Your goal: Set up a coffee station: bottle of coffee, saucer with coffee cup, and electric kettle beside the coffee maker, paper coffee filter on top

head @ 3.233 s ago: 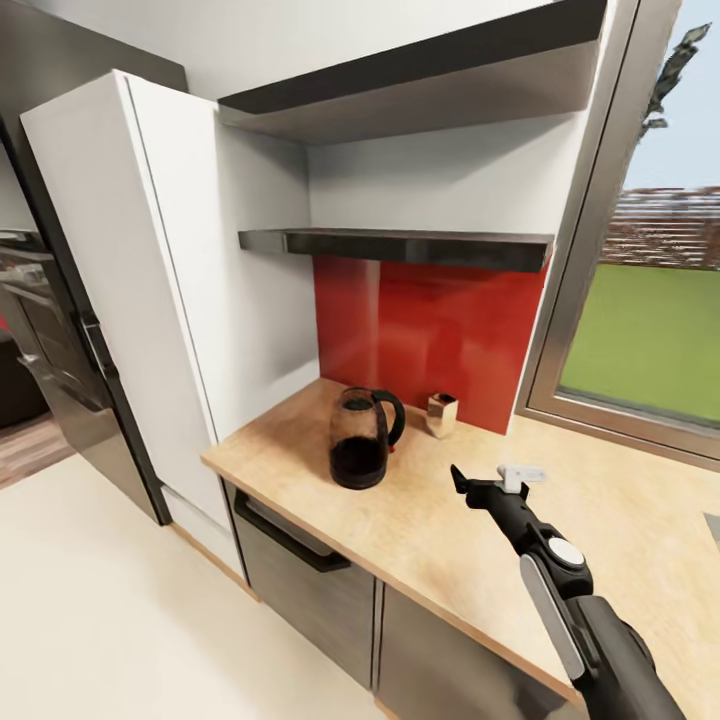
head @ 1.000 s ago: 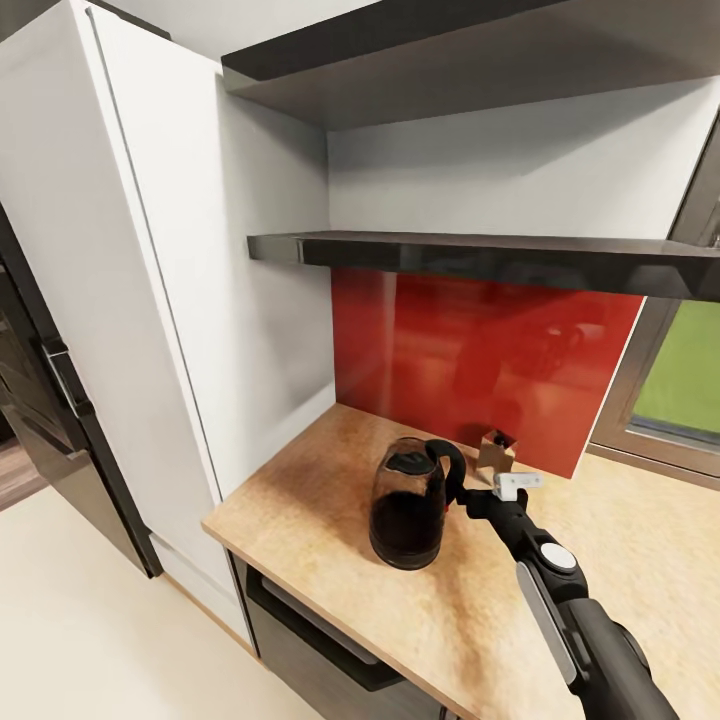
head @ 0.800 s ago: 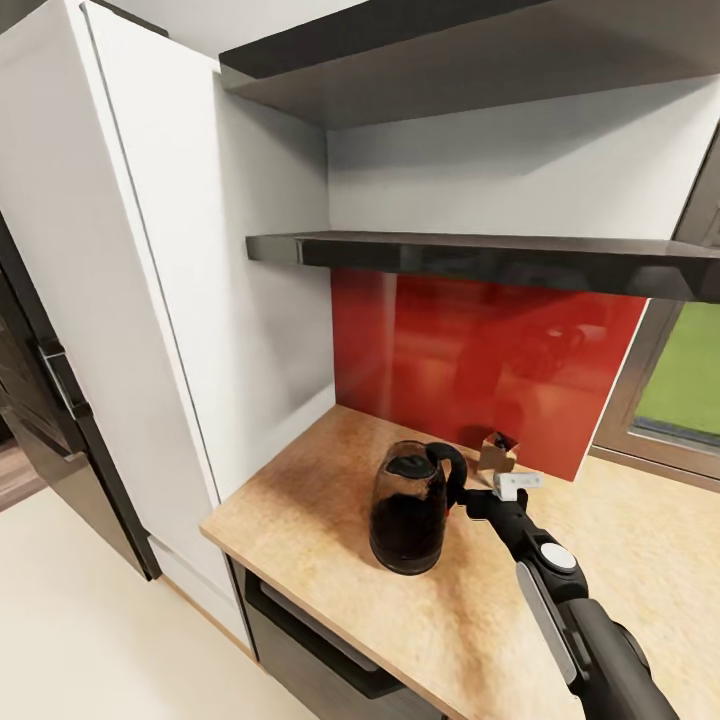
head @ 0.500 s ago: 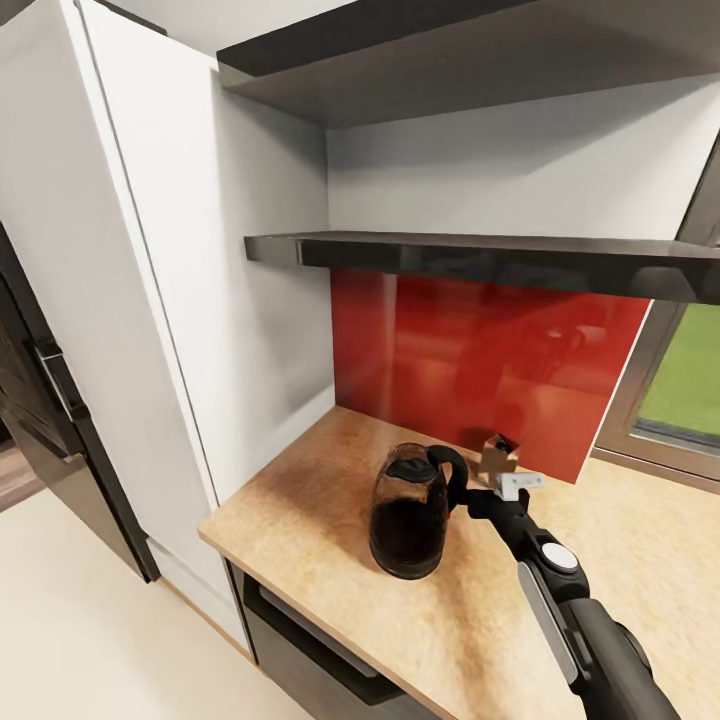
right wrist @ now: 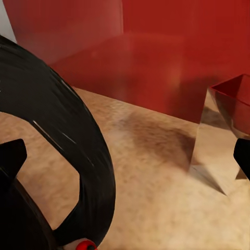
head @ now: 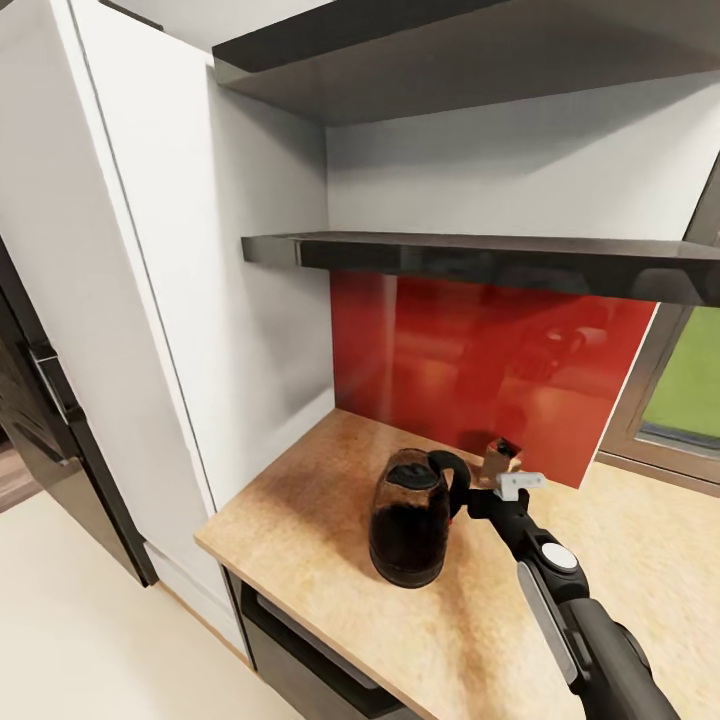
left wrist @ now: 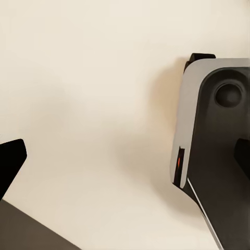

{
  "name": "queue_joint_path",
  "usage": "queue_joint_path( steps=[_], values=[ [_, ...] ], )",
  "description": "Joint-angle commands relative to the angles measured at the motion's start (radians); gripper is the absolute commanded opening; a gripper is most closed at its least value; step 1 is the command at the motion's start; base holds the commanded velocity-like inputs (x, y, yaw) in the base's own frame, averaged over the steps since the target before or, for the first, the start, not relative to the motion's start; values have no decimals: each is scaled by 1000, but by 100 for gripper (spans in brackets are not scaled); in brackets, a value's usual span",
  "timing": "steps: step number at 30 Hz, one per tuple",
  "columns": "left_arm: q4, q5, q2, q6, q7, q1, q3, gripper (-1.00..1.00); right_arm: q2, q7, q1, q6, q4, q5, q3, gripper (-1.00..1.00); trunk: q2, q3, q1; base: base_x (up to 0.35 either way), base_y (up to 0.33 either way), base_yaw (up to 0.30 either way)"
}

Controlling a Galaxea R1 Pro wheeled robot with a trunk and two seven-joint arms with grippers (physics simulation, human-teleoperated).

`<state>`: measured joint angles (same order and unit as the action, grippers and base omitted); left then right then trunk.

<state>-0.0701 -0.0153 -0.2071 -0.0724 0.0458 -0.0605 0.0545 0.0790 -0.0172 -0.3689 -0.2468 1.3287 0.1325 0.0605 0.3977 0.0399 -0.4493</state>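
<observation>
The electric kettle [head: 408, 520], clear glass with dark contents and a black handle, stands on the beige kitchen countertop [head: 300, 500] in front of the red backsplash. My right gripper [head: 467, 501] is open right at the kettle's handle. In the right wrist view the curved black handle [right wrist: 73, 166] lies between the spread fingertips [right wrist: 11, 156] of my right gripper [right wrist: 127, 156]. The dark kitchen shelf [head: 480, 255] hangs above, seen from below with its top hidden. My left gripper [left wrist: 125, 159] is open over pale floor.
A small shiny bronze box [head: 499, 457] stands by the backsplash just behind the kettle. A tall white cabinet [head: 150, 300] bounds the counter on the left. A window [head: 685, 390] is at the right. The robot's grey base [left wrist: 213, 156] sits beside the left gripper.
The head view has come closer to the counter and shifted. My right gripper, earlier apart from the kettle, now sits at its handle. The kettle has stayed in place.
</observation>
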Motion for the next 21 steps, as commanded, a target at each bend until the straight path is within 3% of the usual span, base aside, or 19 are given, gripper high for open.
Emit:
queue_joint_path(
  steps=[1, 21],
  values=[
    [1, -2, 0, -3, 5, -1, 5, 100, 1, 0, -1, -5, 1, 10, 1, 100, 2, 2, -1, 8, 0, 0],
    [1, -2, -2, -1, 5, -1, 5, 100, 1, 0, -1, -4, 1, 10, 2, 100, 2, 2, -1, 27, 0, 0]
  ],
)
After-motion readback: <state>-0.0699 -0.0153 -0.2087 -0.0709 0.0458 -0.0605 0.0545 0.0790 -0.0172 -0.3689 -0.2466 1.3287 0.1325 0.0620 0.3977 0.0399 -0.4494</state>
